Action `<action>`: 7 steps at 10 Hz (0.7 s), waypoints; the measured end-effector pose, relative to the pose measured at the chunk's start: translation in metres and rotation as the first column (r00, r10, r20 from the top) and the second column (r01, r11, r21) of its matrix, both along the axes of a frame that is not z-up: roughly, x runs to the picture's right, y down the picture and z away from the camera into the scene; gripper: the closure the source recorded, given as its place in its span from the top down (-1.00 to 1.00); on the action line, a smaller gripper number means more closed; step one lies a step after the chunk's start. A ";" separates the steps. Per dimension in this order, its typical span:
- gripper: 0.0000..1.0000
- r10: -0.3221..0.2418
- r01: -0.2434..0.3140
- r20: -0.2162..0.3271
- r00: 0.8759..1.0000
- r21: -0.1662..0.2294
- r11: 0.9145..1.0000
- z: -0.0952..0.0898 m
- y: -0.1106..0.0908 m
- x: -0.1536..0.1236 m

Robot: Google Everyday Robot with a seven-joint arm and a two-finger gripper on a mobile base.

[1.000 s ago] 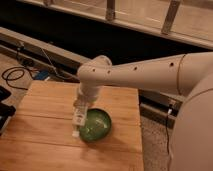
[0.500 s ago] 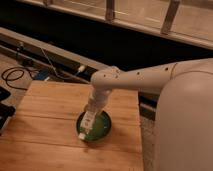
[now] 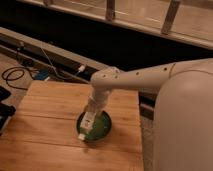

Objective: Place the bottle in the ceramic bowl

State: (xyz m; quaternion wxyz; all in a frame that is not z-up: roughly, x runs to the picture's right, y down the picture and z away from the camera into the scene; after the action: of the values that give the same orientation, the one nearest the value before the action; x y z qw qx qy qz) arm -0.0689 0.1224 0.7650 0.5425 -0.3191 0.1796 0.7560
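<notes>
One arm, white smooth plastic, reaches in from 3 o'clock over wooden plank table (image 3: 45,105). Gripper (image 3: 91,111) sits above bowl (image 3: 102,129), opening over bottle (image 3: 86,123). Bottle: slim, white, tilted, cap end toward 7 o'clock, over bowl's glossy green inside at its 9 o'clock edge. Bowl round, dark rim, approx. table centre. Black cables (image 3: 15,76) on floor at 10 o'clock.

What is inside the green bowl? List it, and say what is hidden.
The white bottle lies tilted across the green ceramic bowl, cap end over the near rim. The claw above covers the bottle's upper end and the bowl's far rim.
</notes>
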 end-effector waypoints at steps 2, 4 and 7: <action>0.27 -0.002 0.002 0.002 1.000 0.000 1.000 0.000 0.000 -0.002; 0.56 -0.001 0.001 0.002 1.000 0.000 1.000 0.000 0.000 -0.001; 0.60 -0.002 0.002 0.004 1.000 0.000 1.000 -0.001 0.000 -0.002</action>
State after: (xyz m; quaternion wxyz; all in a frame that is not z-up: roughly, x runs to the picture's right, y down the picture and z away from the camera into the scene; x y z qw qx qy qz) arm -0.0711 0.1227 0.7644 0.5436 -0.3202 0.1790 0.7549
